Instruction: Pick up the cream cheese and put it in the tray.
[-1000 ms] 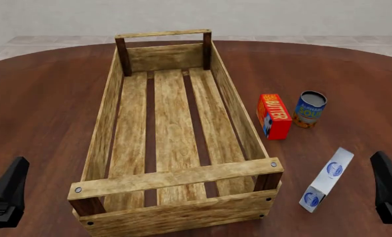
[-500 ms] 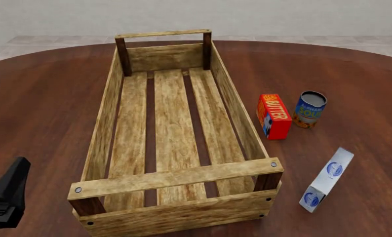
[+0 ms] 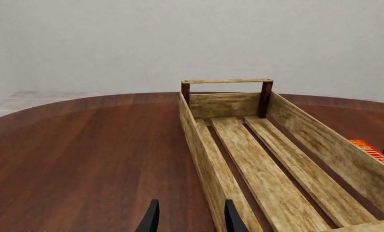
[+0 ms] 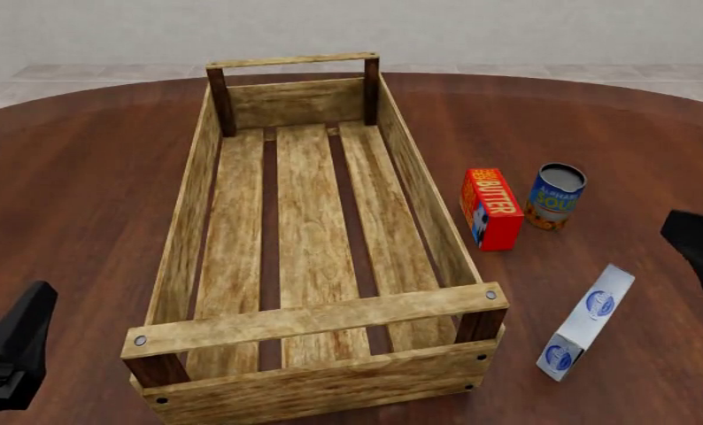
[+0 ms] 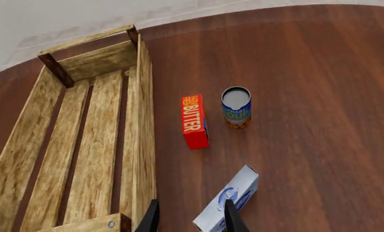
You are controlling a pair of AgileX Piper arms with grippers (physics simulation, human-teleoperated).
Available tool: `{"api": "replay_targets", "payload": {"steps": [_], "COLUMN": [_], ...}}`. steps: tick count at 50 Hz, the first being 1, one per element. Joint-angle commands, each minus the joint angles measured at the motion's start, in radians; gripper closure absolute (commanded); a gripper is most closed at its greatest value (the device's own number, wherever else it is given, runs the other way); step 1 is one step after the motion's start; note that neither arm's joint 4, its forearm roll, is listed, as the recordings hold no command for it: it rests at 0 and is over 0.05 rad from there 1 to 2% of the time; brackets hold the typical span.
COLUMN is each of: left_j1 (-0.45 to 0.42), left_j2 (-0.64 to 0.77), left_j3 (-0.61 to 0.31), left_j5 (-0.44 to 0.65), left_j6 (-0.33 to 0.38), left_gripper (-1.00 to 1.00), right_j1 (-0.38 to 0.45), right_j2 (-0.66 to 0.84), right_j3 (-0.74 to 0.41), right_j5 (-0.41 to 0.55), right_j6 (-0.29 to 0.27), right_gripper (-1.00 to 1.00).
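The cream cheese (image 4: 588, 323), a slim white carton with blue round logos, lies on the table to the right of the tray's near corner. It also shows in the right wrist view (image 5: 229, 205), just beyond my right fingertips. The tray (image 4: 316, 319) is a long light-wood slatted crate with nothing inside; it also shows in the left wrist view (image 3: 205, 159) and the right wrist view (image 5: 143, 121). My right gripper (image 4: 697, 248) hangs open at the right edge, above and right of the carton. My left gripper (image 4: 21, 345) is open and empty at the lower left, left of the tray.
A red-orange butter box (image 4: 491, 208) stands beside the tray's right wall, and a blue soup can (image 4: 556, 195) stands just right of it; both are beyond the cream cheese. The round dark wood table (image 4: 92, 177) carries everything.
My right gripper has risen from the lower right corner and now sits higher at the right edge, looking down on the groceries. The left gripper and all objects have not moved.
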Motion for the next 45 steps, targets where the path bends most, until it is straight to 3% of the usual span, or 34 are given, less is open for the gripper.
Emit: {"api": "replay_targets", "payload": {"steps": [1, 2, 3, 7, 8, 9, 10, 11, 13, 16, 17, 18, 19, 21, 22, 23, 24, 25, 26, 27, 30, 31, 32, 35, 37, 39, 41, 43, 44, 45], "left_j1": [-0.018, -0.018, -0.017, -0.012, -0.014, -0.015, -0.013, -0.011, -0.015, -0.032, -0.036, -0.036, -0.038, -0.036, -0.034, -0.032, -0.031, -0.028, -0.028, -0.027, -0.026, -0.026, -0.026, -0.025, -0.030, -0.036, -0.037, -0.036, -0.034, -0.033], "left_j2": [0.000, 0.000, 0.000, 0.000, -0.001, -0.001, 0.000, 0.001, 0.001, -0.001, -0.001, -0.001, -0.001, -0.001, -0.001, -0.001, -0.001, -0.001, 0.000, 0.000, 0.001, 0.001, -0.002, 0.003, -0.002, -0.002, -0.001, -0.001, -0.002, 0.002], "left_j3": [-0.008, -0.008, -0.012, -0.016, -0.017, -0.014, -0.013, -0.006, -0.004, -0.011, -0.014, -0.014, -0.011, -0.010, -0.007, -0.007, -0.007, -0.007, -0.006, -0.007, -0.003, -0.002, 0.003, 0.000, 0.006, 0.013, 0.014, 0.009, 0.005, 0.003], "left_j5": [0.011, 0.011, 0.012, 0.013, 0.016, 0.013, 0.013, 0.017, 0.019, 0.030, 0.031, 0.031, 0.026, 0.026, 0.025, 0.026, 0.027, 0.027, 0.026, 0.027, 0.024, 0.024, 0.023, 0.022, 0.018, 0.011, 0.012, 0.016, 0.018, 0.015], "left_j6": [-0.023, -0.023, -0.027, -0.038, -0.040, -0.041, -0.041, -0.043, -0.044, -0.045, -0.044, -0.044, -0.043, -0.041, -0.042, -0.043, -0.043, -0.044, -0.046, -0.046, -0.048, -0.048, -0.049, -0.051, -0.046, -0.041, -0.041, -0.043, -0.048, -0.048], "left_gripper": [-1.00, -1.00, -1.00, -1.00, -1.00, -1.00, -1.00, -1.00, -1.00, -1.00, -1.00, -1.00, -1.00, -1.00, -1.00, -1.00, -1.00, -1.00, -1.00, -1.00, -1.00, -1.00, -1.00, -1.00, -1.00, -1.00, -1.00, -1.00, -1.00, -1.00], "right_j1": [-0.030, -0.030, -0.029, -0.031, -0.003, 0.024, 0.016, -0.004, 0.015, -0.048, -0.046, -0.022, -0.040, -0.043, -0.073, -0.074, -0.072, -0.111, -0.110, -0.079, -0.141, -0.176, -0.176, -0.239, -0.226, -0.246, -0.307, -0.281, -0.288, -0.286], "right_j2": [0.164, 0.164, 0.172, 0.219, 0.222, 0.219, 0.235, 0.274, 0.292, 0.348, 0.350, 0.359, 0.409, 0.418, 0.477, 0.477, 0.478, 0.514, 0.520, 0.503, 0.538, 0.542, 0.551, 0.579, 0.591, 0.621, 0.672, 0.672, 0.685, 0.686], "right_j3": [-0.092, -0.093, -0.097, -0.138, -0.148, -0.155, -0.186, -0.244, -0.248, -0.252, -0.218, -0.218, -0.269, -0.290, -0.309, -0.310, -0.296, -0.296, -0.282, -0.240, -0.192, -0.158, -0.148, -0.151, -0.168, -0.193, -0.252, -0.255, -0.258, -0.259], "right_j5": [0.207, 0.207, 0.230, 0.312, 0.335, 0.362, 0.379, 0.405, 0.444, 0.469, 0.477, 0.482, 0.489, 0.485, 0.490, 0.490, 0.485, 0.481, 0.478, 0.479, 0.458, 0.442, 0.440, 0.408, 0.403, 0.400, 0.398, 0.399, 0.401, 0.395], "right_j6": [0.049, 0.049, 0.087, 0.082, 0.118, 0.192, 0.177, 0.121, 0.169, 0.106, 0.167, 0.178, 0.108, 0.138, 0.093, 0.093, 0.136, 0.072, 0.066, 0.137, 0.070, 0.102, 0.055, 0.048, 0.050, 0.016, -0.086, -0.030, -0.069, -0.055], "right_gripper": [-1.00, -1.00, -1.00, -1.00, -1.00, -1.00, -1.00, -1.00, -1.00, -1.00, -1.00, -1.00, -1.00, -1.00, -1.00, -1.00, -1.00, -1.00, -1.00, -1.00, -1.00, -1.00, -1.00, -1.00, -1.00, -1.00, -1.00, -1.00, -1.00, -1.00]}}
